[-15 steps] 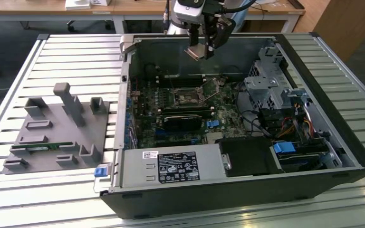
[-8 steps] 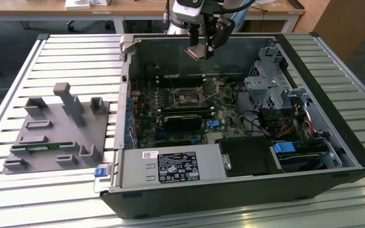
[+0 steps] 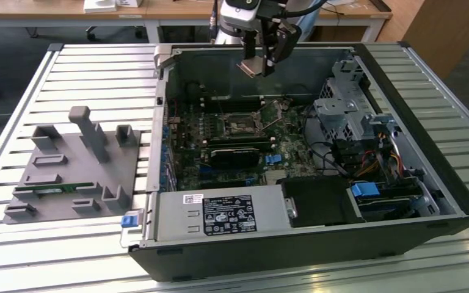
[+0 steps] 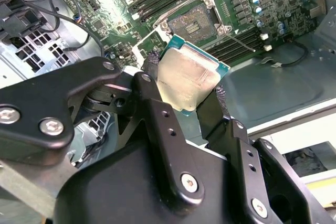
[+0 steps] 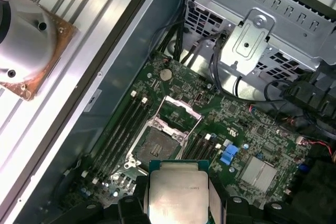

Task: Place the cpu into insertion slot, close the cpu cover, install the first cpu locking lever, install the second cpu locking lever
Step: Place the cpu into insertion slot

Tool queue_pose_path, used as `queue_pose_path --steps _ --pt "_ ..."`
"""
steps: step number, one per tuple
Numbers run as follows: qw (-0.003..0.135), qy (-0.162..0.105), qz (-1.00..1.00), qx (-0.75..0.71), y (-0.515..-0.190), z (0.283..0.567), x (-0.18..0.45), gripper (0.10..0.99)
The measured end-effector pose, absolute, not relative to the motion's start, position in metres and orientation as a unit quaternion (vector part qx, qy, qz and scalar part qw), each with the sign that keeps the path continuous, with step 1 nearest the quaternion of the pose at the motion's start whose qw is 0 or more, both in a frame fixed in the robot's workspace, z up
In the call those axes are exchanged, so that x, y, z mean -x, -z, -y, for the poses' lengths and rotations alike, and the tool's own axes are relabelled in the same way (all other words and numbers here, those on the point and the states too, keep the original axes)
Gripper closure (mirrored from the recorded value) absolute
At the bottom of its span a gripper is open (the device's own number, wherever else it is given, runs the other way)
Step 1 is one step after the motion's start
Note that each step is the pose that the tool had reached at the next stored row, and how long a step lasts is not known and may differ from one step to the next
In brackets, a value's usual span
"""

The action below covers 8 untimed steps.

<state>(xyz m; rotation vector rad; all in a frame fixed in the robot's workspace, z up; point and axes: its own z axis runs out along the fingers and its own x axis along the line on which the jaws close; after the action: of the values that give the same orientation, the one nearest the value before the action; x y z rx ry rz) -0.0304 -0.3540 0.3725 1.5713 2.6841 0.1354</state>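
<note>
Computer case (image 3: 300, 250): a black tower lying open on its side, across the middle and right of the exterior view.
Motherboard (image 3: 187, 131): a green board on the case floor, centre of the exterior view.
My gripper (image 3: 261, 61): I hang at the upper middle of the exterior view, above the case's far wall. My two black fingers (image 4: 149, 74) are clamped on opposite edges of the cpu.
Insertion slot (image 5: 155, 148): a small dark square socket with a silvery rim, bare and uncovered, well below me on the board (image 3: 239, 125).
Cpu cover (image 5: 184, 106): a thin silvery frame just beside the slot, not over it.
Cpu (image 4: 189, 80): a flat square chip with a dull silvery-beige metal face and a thin teal-green border. I hold it tilted in the air, apart from the slot (image 5: 178, 198).
</note>
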Motion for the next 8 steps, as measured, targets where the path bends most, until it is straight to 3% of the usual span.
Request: queue_pose_path --steps 8 --pt "0.015 -0.043 -0.857 -0.513 -0.3723 0.354 0.0306 0.545"
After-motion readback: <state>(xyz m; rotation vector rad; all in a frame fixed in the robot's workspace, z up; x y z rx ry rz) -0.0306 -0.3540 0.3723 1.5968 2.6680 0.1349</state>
